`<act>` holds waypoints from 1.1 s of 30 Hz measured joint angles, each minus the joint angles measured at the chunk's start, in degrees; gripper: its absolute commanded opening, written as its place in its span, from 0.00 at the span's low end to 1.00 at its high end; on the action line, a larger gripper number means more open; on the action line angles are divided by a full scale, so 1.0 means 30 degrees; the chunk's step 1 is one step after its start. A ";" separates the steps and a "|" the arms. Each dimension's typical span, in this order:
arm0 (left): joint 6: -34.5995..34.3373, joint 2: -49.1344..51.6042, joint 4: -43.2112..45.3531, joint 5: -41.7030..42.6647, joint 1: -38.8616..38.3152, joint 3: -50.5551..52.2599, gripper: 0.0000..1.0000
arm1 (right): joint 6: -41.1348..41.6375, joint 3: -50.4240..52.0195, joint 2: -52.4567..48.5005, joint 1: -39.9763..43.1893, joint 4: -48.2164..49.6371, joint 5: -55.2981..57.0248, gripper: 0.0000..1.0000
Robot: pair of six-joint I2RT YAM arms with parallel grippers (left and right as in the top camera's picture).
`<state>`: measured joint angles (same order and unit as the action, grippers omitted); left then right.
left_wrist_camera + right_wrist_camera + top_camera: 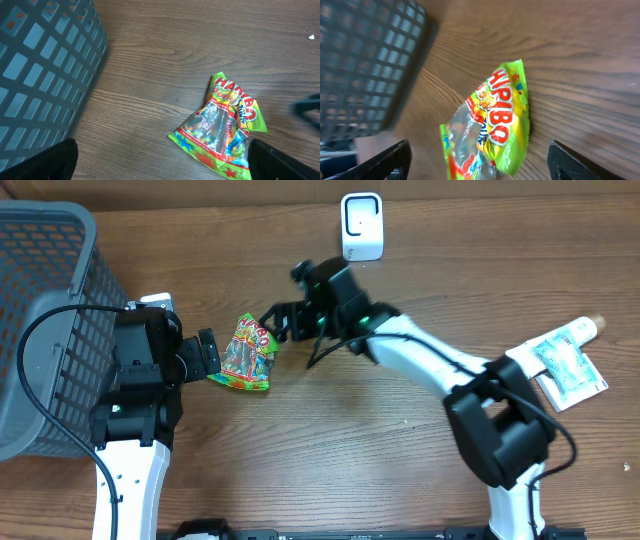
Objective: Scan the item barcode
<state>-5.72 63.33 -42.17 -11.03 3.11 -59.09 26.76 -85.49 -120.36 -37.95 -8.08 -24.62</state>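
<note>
While your left gripper (211, 356) holds its jaws spread wide with nothing in them, the candy bag (247, 355) lies flat on the wooden table (400, 470) just ahead of their tips, nearer the right-hand finger (280, 162) in the left wrist view; you cannot tell from overhead whether those tips touch its edge. Your right gripper (277, 326) comes at the bag from the opposite side, its jaws also spread and pinching nothing. In its wrist view the bag sits between the two fingers (385, 160) and runs forward past their tips, printed side up, crinkled, with clear space to each finger. Beyond the left jaws, off to their left, stands the grey mesh basket (40, 330). Behind the right jaws, well apart from the bag, sits the white scanner (361, 225) at the table's far edge. A second packet (566, 366) lies by the right arm's base.
</note>
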 measured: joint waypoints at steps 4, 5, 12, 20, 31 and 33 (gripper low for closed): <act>0.0000 0.0000 0.0000 0.0007 0.0000 0.0000 1.00 | 0.0036 0.0000 -0.0816 -0.1202 0.0321 0.1428 0.86; 0.0000 0.0000 0.0000 0.0007 0.0000 0.0000 1.00 | 0.0066 0.0000 -0.0991 -0.1479 0.0342 0.1829 0.86; 0.0000 0.0000 0.0000 0.0007 0.0000 0.0000 1.00 | 0.0160 0.0000 -0.2295 -0.1945 0.1188 0.3694 0.66; 0.0000 0.0000 0.0000 0.0007 0.0000 0.0000 1.00 | 0.0233 -0.0036 -0.3475 -0.1916 0.2011 0.4153 0.06; 0.0000 0.0000 0.0000 0.0007 0.0000 0.0000 1.00 | 0.0503 -0.0211 -0.1916 -0.0379 -0.4320 0.3424 0.04; 0.0000 0.0000 0.0000 0.0007 0.0000 0.0000 1.00 | 0.0452 -0.0131 -0.1013 0.0641 -0.6725 0.3490 0.04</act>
<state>-5.72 63.33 -42.17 -11.00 3.11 -59.09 28.12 -85.89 -123.39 -36.03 -28.25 -14.15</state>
